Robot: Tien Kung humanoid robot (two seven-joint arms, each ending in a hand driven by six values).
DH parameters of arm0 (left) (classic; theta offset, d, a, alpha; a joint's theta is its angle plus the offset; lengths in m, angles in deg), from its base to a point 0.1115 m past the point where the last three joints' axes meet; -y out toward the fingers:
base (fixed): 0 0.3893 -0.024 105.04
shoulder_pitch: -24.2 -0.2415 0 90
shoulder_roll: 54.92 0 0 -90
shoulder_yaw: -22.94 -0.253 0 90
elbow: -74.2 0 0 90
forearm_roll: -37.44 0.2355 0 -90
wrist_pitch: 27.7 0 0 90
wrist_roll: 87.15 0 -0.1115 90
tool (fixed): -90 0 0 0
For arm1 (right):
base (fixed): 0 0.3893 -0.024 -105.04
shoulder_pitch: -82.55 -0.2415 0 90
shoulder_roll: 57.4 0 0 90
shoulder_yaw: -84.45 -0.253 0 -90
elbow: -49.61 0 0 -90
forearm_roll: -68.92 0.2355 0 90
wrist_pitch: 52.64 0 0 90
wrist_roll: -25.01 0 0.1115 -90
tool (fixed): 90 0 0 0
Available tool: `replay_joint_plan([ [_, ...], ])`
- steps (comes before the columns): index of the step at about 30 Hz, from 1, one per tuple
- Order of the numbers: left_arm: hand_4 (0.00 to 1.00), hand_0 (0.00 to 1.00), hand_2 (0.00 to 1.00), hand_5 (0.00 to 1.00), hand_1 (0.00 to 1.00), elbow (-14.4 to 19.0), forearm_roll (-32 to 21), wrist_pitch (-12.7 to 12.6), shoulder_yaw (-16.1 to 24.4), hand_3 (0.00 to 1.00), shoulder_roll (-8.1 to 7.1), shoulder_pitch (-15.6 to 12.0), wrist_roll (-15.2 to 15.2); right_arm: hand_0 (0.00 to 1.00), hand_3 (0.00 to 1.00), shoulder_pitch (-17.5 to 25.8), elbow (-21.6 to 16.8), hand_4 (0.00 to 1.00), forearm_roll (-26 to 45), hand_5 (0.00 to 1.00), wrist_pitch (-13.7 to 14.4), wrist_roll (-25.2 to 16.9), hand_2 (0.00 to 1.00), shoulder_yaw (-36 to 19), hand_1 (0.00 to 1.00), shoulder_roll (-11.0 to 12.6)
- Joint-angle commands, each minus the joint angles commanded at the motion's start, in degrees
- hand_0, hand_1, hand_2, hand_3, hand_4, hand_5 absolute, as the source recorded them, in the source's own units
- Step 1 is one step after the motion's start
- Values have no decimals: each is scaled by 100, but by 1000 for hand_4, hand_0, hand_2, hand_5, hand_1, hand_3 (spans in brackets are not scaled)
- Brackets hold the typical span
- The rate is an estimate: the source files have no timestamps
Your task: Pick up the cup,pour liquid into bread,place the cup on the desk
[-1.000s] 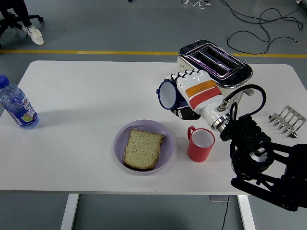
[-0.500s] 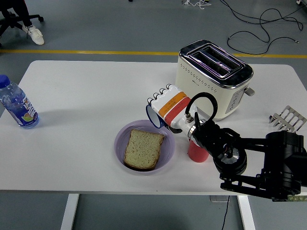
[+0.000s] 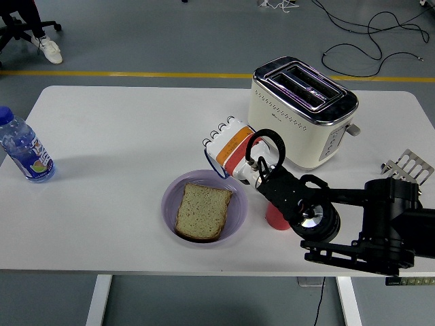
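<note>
Fingers of the right hand (image 3: 228, 151) are curled round a blue-rimmed cup (image 3: 216, 165), tipped over the 1 o'clock rim of the purple plate (image 3: 236, 214). Bread (image 3: 201, 210) lies flat in the plate's middle. A red mug (image 3: 274, 216) stands at 3 o'clock of the plate (mostly hidden by the black arm). The toaster (image 3: 300, 112) sits close behind at 1 o'clock. Toward 9 o'clock the white table (image 3: 115, 156) runs bare out to a bottle (image 3: 23, 148) at the left edge.

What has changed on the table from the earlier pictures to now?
The right hand, shut on the blue-rimmed cup, moved left and down from beside the toaster to the rim of the purple bowl, tilting the cup. The bread, red cup and bottle stayed put.
</note>
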Motion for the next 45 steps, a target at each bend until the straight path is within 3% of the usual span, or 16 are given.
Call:
replay_joint_plan([
  [8, 306, 647, 705, 876, 687, 0, 52, -8, 41, 589, 0, 12, 6, 465, 588, 208, -257, 631, 380, 2, 597, 0, 552, -161, 472, 85],
  [13, 306, 647, 705, 876, 687, 0, 31, -25, 21, 589, 1, 11, 15, 465, 588, 500, -607, 631, 983, 2, 854, 0, 552, -702, 472, 253],
  [21, 307, 647, 705, 879, 688, 0, 30, -69, 46, 589, 13, 17, 12, 473, 588, 1116, -991, 627, 1467, 2, 1644, 0, 552, -1755, 474, 574],
  [25, 307, 647, 705, 879, 688, 0, 47, -90, 37, 589, 18, -24, 22, 473, 588, 1734, -1118, 627, 2096, 2, 2215, 0, 552, -2604, 474, 715],
  [26, 307, 647, 705, 881, 688, 0, 59, -91, 51, 588, 20, -33, 20, 519, 584, 1861, -1124, 611, 2136, 2, 2323, 0, 557, -2822, 479, 722],
  [30, 307, 647, 705, 881, 688, 0, 64, -99, 10, 588, 31, -54, 28, 519, 584, 2477, -1278, 611, 2641, 2, 2783, -47, 557, -3637, 479, 716],
  [38, 308, 647, 705, 885, 688, 0, 60, -99, 1, 589, 21, -62, 20, 511, 581, 3753, -1843, 573, 4028, 2, 3693, -586, 558, -5332, 477, 837],
  [45, 306, 647, 706, 883, 688, 0, 91, -85, -27, 589, 18, -96, 22, 519, 582, 4757, -1693, 579, 4516, 2, 3712, -1691, 556, -6562, 474, 733],
])
